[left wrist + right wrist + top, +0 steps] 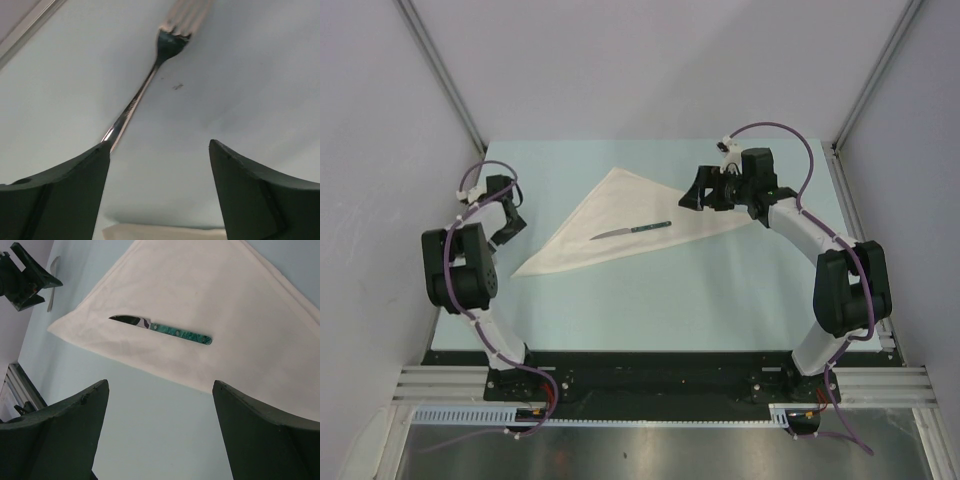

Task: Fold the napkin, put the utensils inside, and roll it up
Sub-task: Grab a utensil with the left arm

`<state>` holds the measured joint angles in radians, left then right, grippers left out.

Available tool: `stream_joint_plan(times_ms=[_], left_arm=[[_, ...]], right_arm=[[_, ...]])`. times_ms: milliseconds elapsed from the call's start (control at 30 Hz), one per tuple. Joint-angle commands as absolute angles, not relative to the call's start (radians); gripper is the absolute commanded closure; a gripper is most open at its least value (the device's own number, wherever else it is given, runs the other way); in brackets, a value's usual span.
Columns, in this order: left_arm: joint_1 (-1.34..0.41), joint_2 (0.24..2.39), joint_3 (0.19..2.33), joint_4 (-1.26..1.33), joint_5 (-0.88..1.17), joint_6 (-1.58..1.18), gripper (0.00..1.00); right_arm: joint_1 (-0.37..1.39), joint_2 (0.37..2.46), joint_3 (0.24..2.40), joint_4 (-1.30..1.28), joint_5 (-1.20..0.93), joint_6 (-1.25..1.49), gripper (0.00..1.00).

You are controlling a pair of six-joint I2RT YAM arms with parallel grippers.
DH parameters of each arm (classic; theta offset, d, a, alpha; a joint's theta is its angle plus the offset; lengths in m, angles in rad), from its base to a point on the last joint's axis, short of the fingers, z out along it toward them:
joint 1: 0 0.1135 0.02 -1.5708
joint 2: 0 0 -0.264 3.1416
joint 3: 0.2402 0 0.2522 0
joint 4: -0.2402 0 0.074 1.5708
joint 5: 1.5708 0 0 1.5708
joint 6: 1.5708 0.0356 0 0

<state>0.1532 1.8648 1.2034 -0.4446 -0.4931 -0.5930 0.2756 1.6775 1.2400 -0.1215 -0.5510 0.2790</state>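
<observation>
This is a robotics lab test cell: plain white panel walls (650, 60) enclose a pale blue surface (650, 300) on three sides, with bare aluminium struts (440, 70) at the corners. A left arm (460, 270) and a right arm (845, 285), both white and black, are bolted to a metal rail (890, 380) at the near edge; purple cables (775, 125) loop along them; a slotted cable duct (470, 413) runs below.

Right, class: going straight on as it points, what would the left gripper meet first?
Probably the slim silver metal fork on the pale blue table, lying ahead of the left gripper; depth unclear.
</observation>
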Motion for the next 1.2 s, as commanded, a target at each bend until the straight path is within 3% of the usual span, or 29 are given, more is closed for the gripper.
stream_joint_plan(times_ms=[0,167,633,1000,1167], left_arm=[[0.185,1.721,1.113,-0.491,-0.517,-0.787,0.1],[0.242,1.618,0.993,-0.39,-0.486,-0.934,0.09],[0.241,1.692,1.043,-0.403,-0.433,-0.979,0.12],[0.204,1.71,1.06,-0.439,-0.544,-1.095,0.0],[0.18,1.72,1.062,-0.451,-0.615,-1.181,0.0]], right_arm=[[0.268,1.67,1.235,-0.094,-0.568,0.276,0.1],[0.268,1.666,1.235,-0.084,-0.578,0.282,0.1],[0.261,1.663,1.227,-0.091,-0.591,0.275,0.1],[0.253,1.649,1.215,-0.094,-0.598,0.27,0.1],[0.249,1.64,1.215,-0.106,-0.595,0.261,0.1]])
